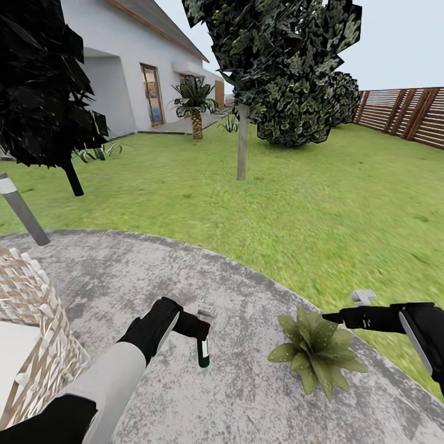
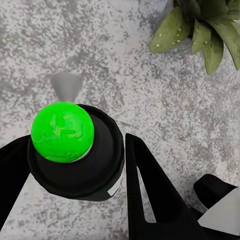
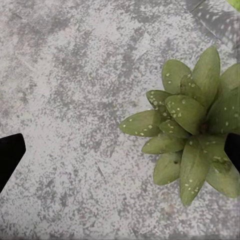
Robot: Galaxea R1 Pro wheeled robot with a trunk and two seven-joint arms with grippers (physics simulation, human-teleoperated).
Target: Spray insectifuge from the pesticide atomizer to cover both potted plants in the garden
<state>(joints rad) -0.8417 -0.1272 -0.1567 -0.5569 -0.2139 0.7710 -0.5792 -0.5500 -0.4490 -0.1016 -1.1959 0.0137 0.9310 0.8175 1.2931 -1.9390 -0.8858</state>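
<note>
Pesticide atomizer [image 1: 203, 351], slim dk-green w/ white band, pinched by left fingers [image 2: 150, 190]; right fingers [image 3: 10, 155] spread.

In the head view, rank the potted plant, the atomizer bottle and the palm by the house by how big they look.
1. Potted plant, clearly the largest.
2. Palm, though it stands far off, so its look understates its true size.
3. Atomizer bottle, smallest, held in the left pincer.

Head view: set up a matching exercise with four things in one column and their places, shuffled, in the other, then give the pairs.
1. pesticide atomizer
2. potted plant
3. palm
4. wooden fence

a. by the house
b. far right edge of the lawn
c. in the left hand
d. on the grey paving, below the right hand

Pairs: 1-c, 2-d, 3-a, 4-b
</note>
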